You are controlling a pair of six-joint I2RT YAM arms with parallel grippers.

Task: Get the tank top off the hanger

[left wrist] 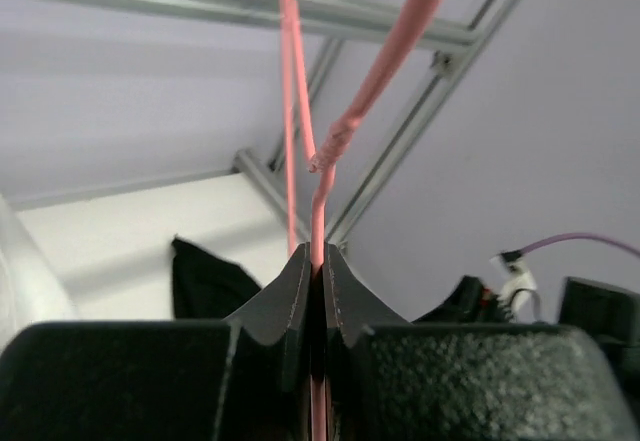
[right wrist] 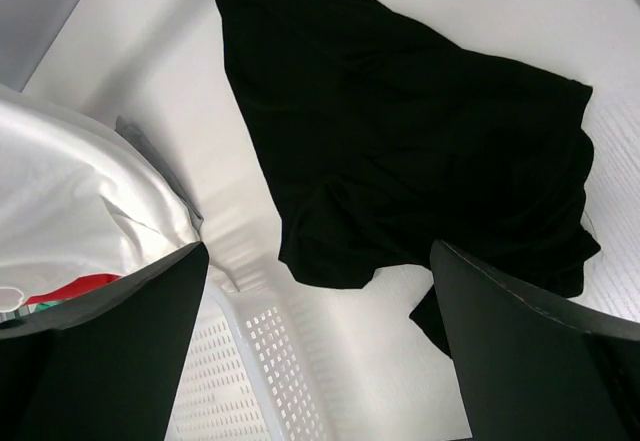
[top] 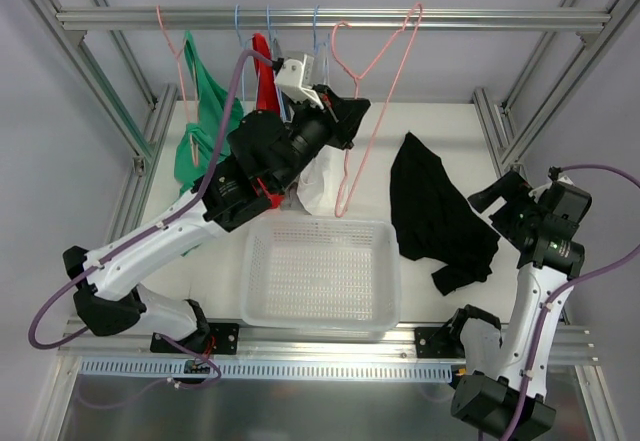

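Note:
The black tank top [top: 435,211] lies crumpled on the white table, right of the basket and free of any hanger; it also shows in the right wrist view [right wrist: 400,131] and the left wrist view [left wrist: 205,281]. The bare pink wire hanger [top: 372,96] is held up by my left gripper, its hook free of the top rail. My left gripper [top: 350,113] is shut on the hanger's wire [left wrist: 320,196], which runs up between the closed jaws. My right gripper [top: 497,204] is open and empty, hovering just right of the tank top, above its lower edge [right wrist: 320,256].
A white mesh basket [top: 320,273] sits at the table's front middle, its corner in the right wrist view [right wrist: 260,361]. A white garment [top: 322,183] hangs behind it. A green top [top: 205,101], a red top [top: 263,76] and light-blue hangers [top: 315,31] hang on the rail.

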